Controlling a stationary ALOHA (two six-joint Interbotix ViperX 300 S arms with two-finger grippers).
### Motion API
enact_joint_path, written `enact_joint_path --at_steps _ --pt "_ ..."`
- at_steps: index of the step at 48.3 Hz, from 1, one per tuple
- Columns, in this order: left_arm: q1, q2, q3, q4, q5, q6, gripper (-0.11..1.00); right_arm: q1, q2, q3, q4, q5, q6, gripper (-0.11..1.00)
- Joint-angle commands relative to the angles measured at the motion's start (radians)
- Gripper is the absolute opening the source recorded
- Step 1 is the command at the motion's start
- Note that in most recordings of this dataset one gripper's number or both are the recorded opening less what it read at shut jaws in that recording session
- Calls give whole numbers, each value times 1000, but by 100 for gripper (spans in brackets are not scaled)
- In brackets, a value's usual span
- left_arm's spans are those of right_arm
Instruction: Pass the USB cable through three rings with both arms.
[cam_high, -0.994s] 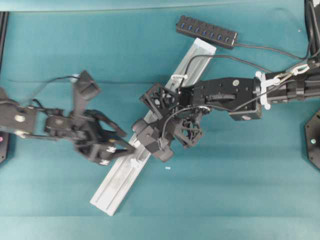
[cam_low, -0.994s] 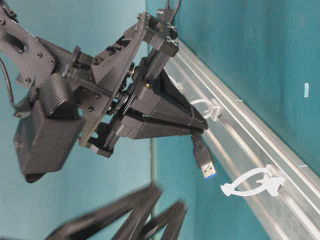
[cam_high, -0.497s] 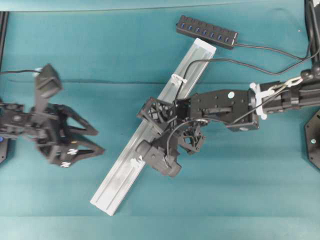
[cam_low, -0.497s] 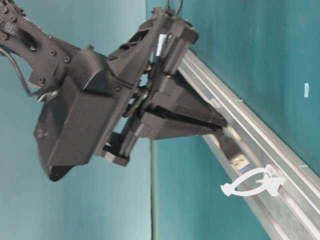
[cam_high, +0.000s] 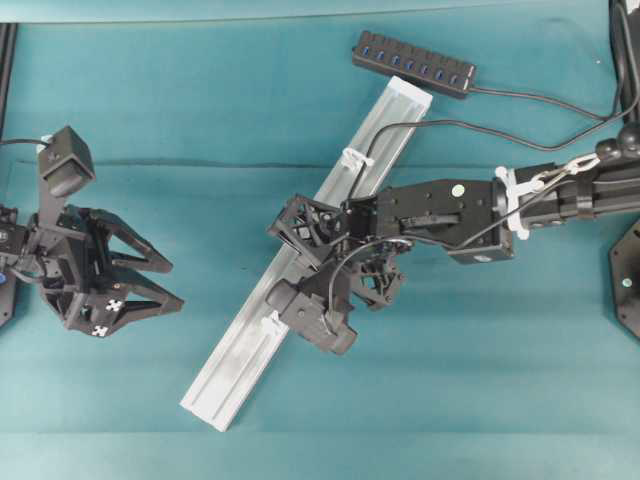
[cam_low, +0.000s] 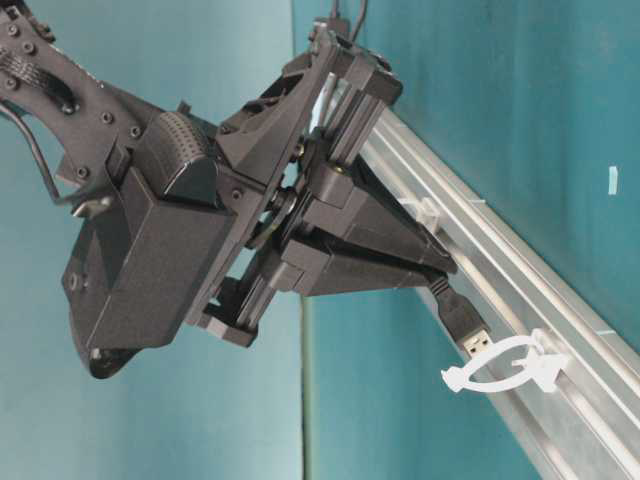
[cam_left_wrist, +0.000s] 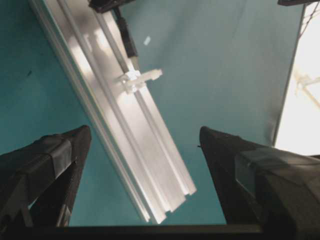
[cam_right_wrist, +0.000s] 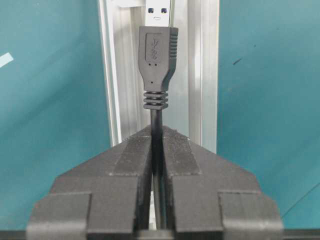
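Left gripper (cam_high: 150, 285): jaws wide apart, holding nothing; positioned at the left of the overhead view, well apart from the rail (cam_high: 240, 350).
Rail: silver aluminium, lying diagonally on the teal table (cam_high: 480, 380).
Rings: lowest ring (cam_low: 505, 365) just beside the plug tip; upper ring (cam_high: 357, 158) carries the cord; the middle one is hidden under the right gripper.
Right gripper (cam_right_wrist: 156, 150): jaws clamped on the USB cable (cam_right_wrist: 158, 55) just behind the plug, above the rail's middle.
USB cable: plug aimed along the rail toward the lowest ring, metal tip at its loop.
Hub (cam_high: 413, 63): black bar with blue sockets, beyond the rail's upper end.
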Motion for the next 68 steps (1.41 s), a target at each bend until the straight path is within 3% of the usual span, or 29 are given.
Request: enact_joint_path --at_steps 1,41,52,68 --pt "-3 -3 -9 3 -3 3 94 3 5 -9 6 -5 -9 5" --pt "-3 0 -8 3 -5 -3 94 80 46 -69 51 -25 -8 5" --pt "-3 2 -3 3 -5 -6 94 91 60 -97 94 -26 -8 5" --pt "-6 2 -3 3 -17 -6 94 91 66 -110 95 -20 -6 5"
